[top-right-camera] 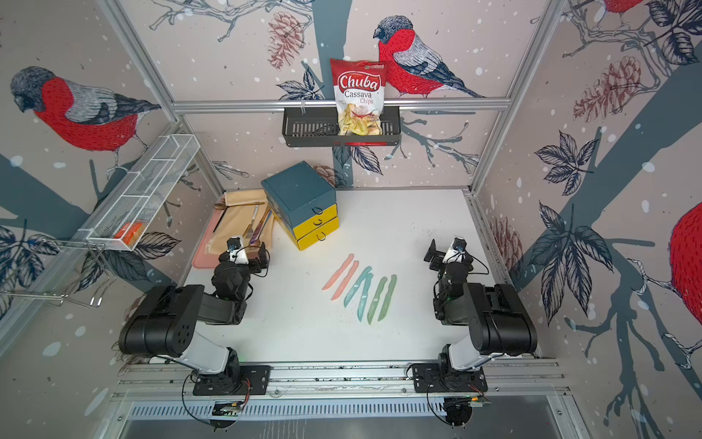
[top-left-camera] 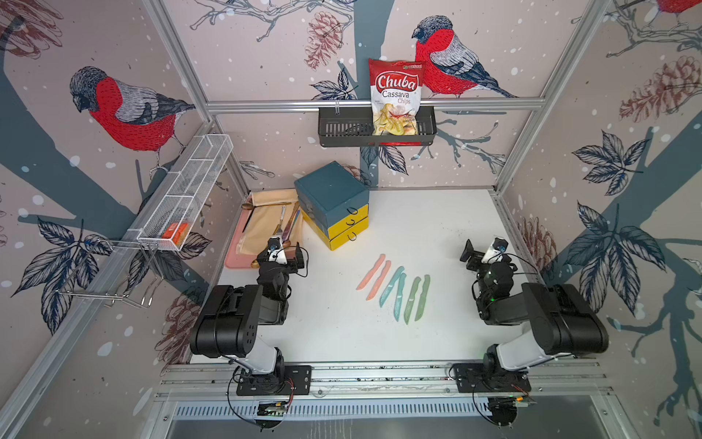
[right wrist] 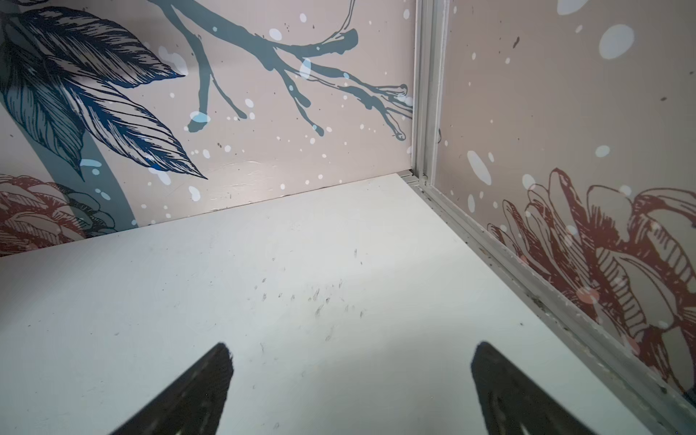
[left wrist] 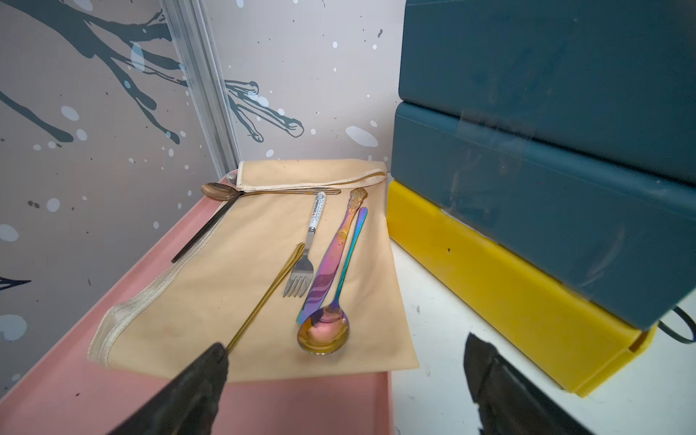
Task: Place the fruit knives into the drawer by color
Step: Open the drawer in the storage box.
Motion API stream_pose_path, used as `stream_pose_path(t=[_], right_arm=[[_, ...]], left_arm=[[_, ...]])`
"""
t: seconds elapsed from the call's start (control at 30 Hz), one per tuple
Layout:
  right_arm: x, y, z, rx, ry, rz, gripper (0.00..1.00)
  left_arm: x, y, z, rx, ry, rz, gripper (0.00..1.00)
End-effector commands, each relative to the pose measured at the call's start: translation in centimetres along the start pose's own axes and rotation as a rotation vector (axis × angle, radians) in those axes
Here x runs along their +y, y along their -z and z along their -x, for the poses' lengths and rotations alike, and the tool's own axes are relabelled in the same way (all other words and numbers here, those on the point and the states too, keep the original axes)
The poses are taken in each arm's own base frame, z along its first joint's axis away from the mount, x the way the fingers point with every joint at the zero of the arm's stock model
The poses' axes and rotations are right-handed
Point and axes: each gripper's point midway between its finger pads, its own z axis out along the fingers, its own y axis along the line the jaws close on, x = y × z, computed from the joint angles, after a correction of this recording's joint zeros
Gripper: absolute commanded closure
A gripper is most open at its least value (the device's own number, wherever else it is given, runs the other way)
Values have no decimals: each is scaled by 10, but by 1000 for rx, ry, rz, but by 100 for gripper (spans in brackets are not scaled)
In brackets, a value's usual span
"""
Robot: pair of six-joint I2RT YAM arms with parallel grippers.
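Pastel fruit knives (top-left-camera: 391, 287) between left gripper (left wrist: 346, 346), right gripper (right wrist: 352, 347)

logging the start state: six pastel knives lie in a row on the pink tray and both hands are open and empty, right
Not the tray: both top views show the knives in a row on the white table. The left hand and right hand are open and empty.

The drawer (left wrist: 527, 169) and its seemingly ring-shaped pull (left wrist: 666, 328) are in full view.

Bright even light, soft shadows, wide-angle bending at edges, slight softness
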Motion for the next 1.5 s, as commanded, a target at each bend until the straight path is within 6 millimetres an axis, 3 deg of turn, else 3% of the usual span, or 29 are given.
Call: stream_pose_path(t=[0.0, 1.0, 1.17, 1.33, 1.47], right_arm=[[3, 0, 4, -15, 4, 10, 0], [-2, 1, 6, -21, 5, -37, 0], [-3, -7, 17, 12, 24, -97, 0], [5, -13, 40, 36, 73, -216, 0], [48, -19, 69, 86, 46, -181, 0]], left_arm=[[1, 0, 8, -32, 7, 5, 1], [-1, 3, 11, -48, 5, -1, 3], [-8, 0, 30, -32, -32, 5, 3], [-34, -8, 69, 12, -43, -47, 3], [-51, -15, 105, 84, 94, -84, 3]])
